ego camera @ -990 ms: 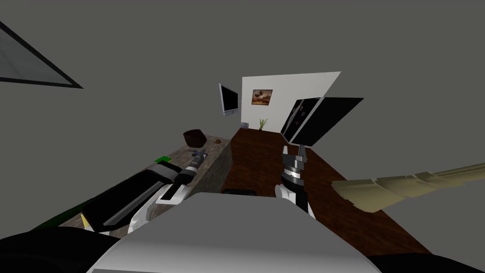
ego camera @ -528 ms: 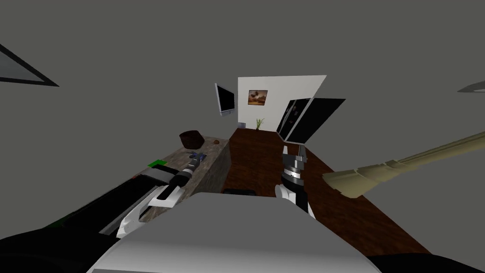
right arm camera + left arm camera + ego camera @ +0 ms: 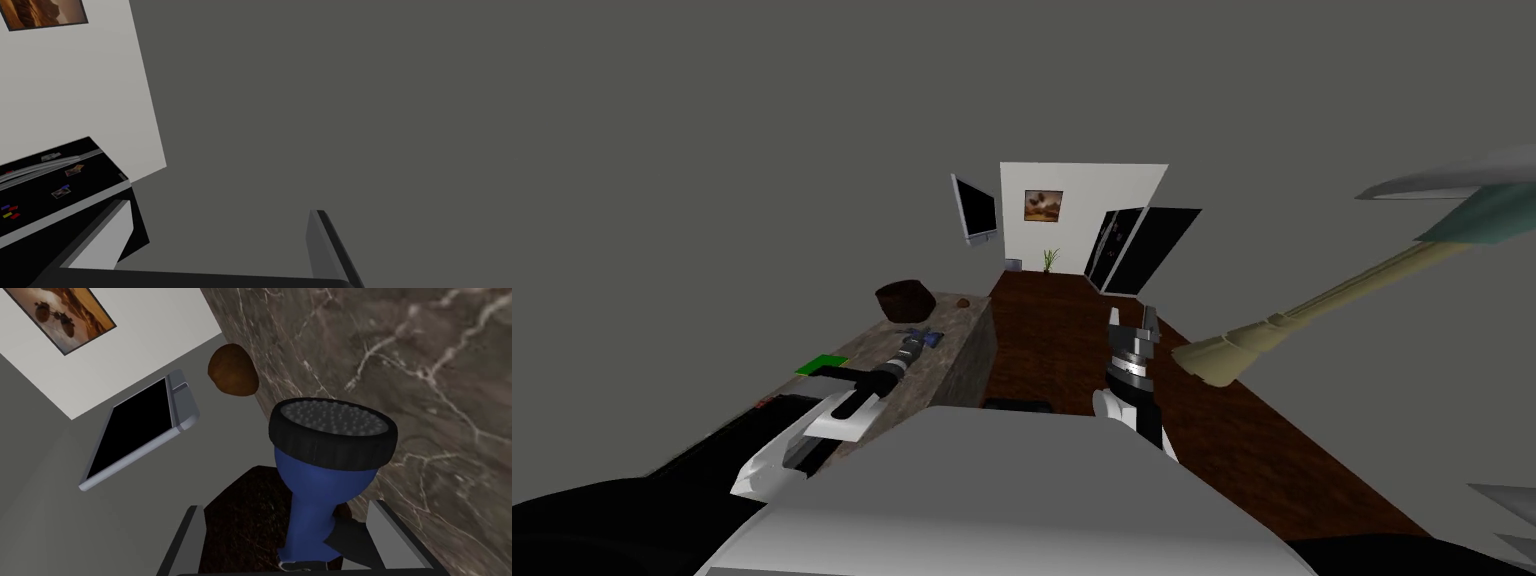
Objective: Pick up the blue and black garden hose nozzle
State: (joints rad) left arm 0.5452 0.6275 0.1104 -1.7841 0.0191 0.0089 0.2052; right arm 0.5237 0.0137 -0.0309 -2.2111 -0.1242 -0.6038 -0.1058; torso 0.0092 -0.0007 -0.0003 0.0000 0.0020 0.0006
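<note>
Though wide, left jaws around nozzle

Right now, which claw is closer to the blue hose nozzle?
Left. The left claw is open with the nozzle between its fingers, on the marbled counter; the right claw hangs well apart, over the dark floor.

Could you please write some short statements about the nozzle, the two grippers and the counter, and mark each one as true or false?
1. The nozzle is between the fingers of the open left gripper. True.
2. The nozzle's head is blue. False: the head is black and the body is blue.
3. The right gripper holds the broom. False: it is open and holds nothing, and the broom is apart from it.
4. A dark bowl stands on the counter, beyond the nozzle. True.
</note>
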